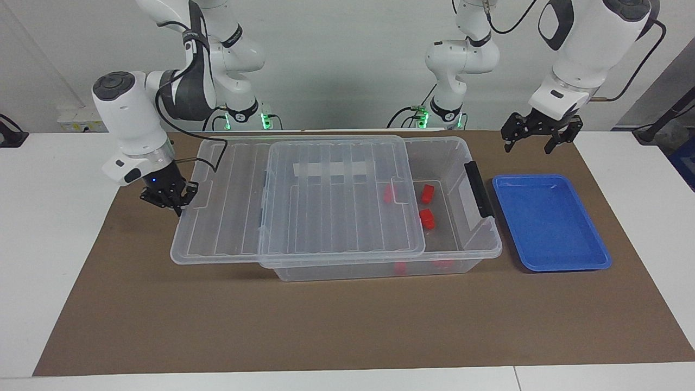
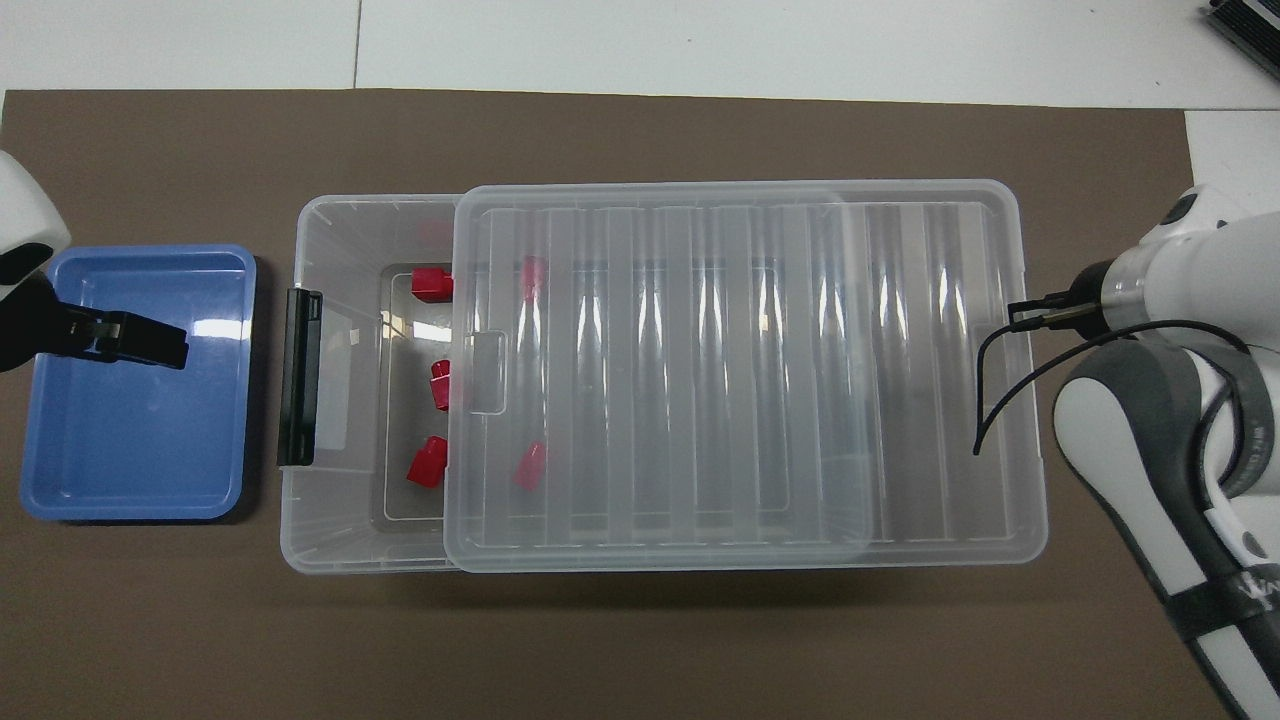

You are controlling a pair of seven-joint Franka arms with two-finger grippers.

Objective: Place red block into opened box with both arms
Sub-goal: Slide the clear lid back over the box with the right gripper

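Note:
The clear box (image 1: 485, 254) (image 2: 338, 545) lies across the mat's middle. Its ribbed lid (image 1: 326, 217) (image 2: 740, 370) covers most of it and overhangs toward the right arm's end. A strip by the black handle (image 1: 478, 187) (image 2: 299, 375) stays uncovered. Several red blocks lie on the box floor: one (image 1: 428, 194), another (image 1: 427, 219) (image 2: 427, 462), and some show through the lid (image 2: 530, 467). My right gripper (image 1: 169, 199) is shut and pressed against the lid's overhanging end. My left gripper (image 1: 528, 146) (image 2: 150, 342) hangs open and holds nothing, up over the blue tray.
A shallow blue tray (image 1: 564, 263) (image 2: 130, 500) with nothing in it sits beside the box's handle end, toward the left arm's end. A brown mat (image 1: 326, 326) covers the white table. The right arm's forearm and cable (image 2: 1150, 430) reach in past the lid's end.

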